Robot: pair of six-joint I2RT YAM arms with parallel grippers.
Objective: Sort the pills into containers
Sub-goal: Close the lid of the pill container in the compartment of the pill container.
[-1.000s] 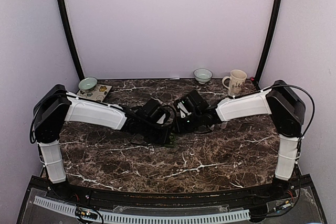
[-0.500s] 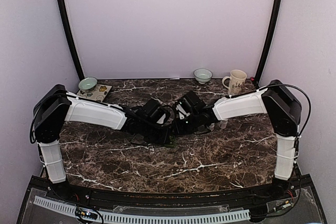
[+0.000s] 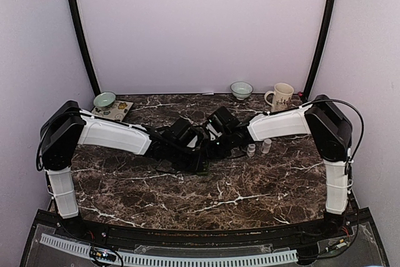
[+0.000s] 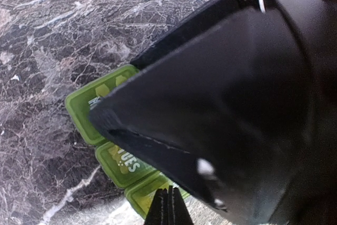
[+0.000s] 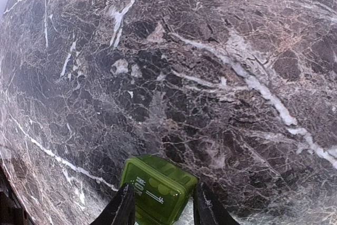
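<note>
- Location: you have the containers [image 4: 124, 157], a green strip of pill compartments, lying at the centre of the table [image 3: 250, 186], under the two wrists where they meet.
- Left gripper [image 4: 169, 207]: fingers nearly closed, apparently pinching the strip's near edge at 6 o'clock in the left wrist view.
- Right gripper [image 5: 163, 188]: its fingers [image 5: 120, 209] stand apart, one on each side of the strip's short end. I cannot tell whether they clamp it or only flank it.
- Progress: no loose pill shows anywhere. Every lid in view lies flat and closed, lettering upward. Two white bottles [image 3: 251, 150] stand upright at 3 o'clock of the strip, near it and untouched. I judge the sorting barely begun: you have lids to open and pills to dispense.
- Orientation: lids face up. In the left wrist view the long axis runs from 11 to 5 o'clock, with part of the row hidden. From above, too little shows to confirm the axis.
</note>
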